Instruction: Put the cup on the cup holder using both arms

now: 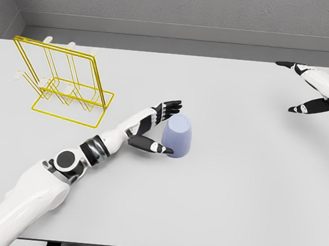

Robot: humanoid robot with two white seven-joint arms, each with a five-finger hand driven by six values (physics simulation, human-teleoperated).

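Now, with the lavender cup (178, 135) standing upside down mid-counter (233, 192) and the left hand (152, 130) spread open around its side, fingers (169, 107) should close evenly before lifting toward the yellow wire cup holder (64, 80), while the right hand (311, 92) waits open, far right.

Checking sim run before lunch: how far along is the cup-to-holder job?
Early stage. Done: the left hand has reached the lavender cup, fingers spread at its left side, thumb at its base, not clearly closed on it. The cup sits upside down on the table. Left: grasp, lift, carry to the yellow wire cup holder. Right hand is open, far right.
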